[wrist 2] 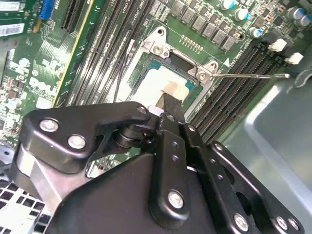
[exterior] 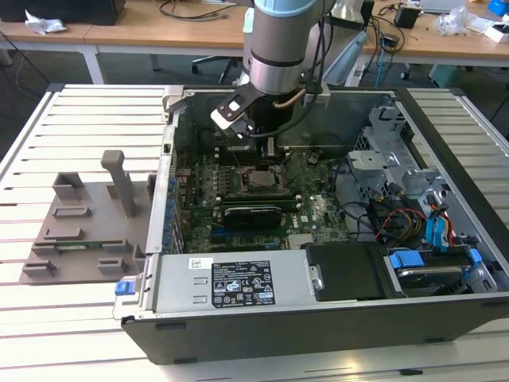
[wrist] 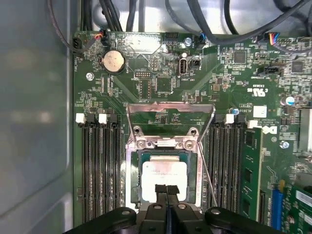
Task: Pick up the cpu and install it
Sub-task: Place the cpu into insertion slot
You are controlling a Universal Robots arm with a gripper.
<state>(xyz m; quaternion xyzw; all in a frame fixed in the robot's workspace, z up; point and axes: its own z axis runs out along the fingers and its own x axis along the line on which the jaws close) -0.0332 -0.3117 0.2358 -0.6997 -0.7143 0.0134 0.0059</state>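
Lying at the exterior view's left: moulded grey plastic fixture (exterior: 83,227); flat base with upright blocks; on the slatted white table (exterior: 24,143)
Case: open dark metal computer case (exterior: 318,322); green circuit board (exterior: 318,215) ribbed with black slots
Gripper: black metal gripper (wrist: 167,189) with bolted links; fingers pressed together, clasping nothing; tips over the chip, contact unclear
Cpu: flat square silver-grey cpu (wrist: 163,173), matte lid; seated in the socket
Frame: shiny steel hinged frame (wrist: 170,114); raised open
Lever: thin steel wire lever (wrist 2: 253,75); beside the socket
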